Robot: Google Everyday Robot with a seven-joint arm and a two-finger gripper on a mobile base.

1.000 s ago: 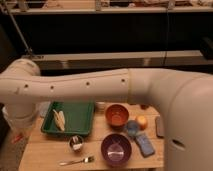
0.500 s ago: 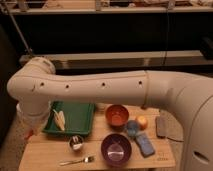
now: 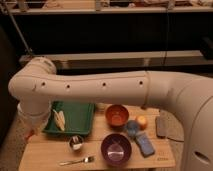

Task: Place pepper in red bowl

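The red bowl (image 3: 117, 115) stands upright at the middle of the wooden table (image 3: 45, 155), just right of the green tray. A small red-orange bit (image 3: 29, 134) peeks out at the table's left edge, under the low end of my arm; it may be the pepper, mostly hidden. My big white arm (image 3: 100, 87) spans the view from the right and bends down at the left over that spot. The gripper itself is hidden behind the arm, down at that left edge, shut. I cannot tell whether it holds anything.
A green tray (image 3: 75, 116) holds a pale yellow ribbed item (image 3: 60, 120). In front lie a small cup (image 3: 76, 143), a fork (image 3: 77, 161) and a purple bowl (image 3: 116, 149). An orange ball (image 3: 142, 121), blue sponge (image 3: 145, 145) and dark block (image 3: 161, 126) sit to the right.
The arm's elbow has swung rightward and forward across the view, and its low end now hangs over the table's left edge. The things on the table have not moved.
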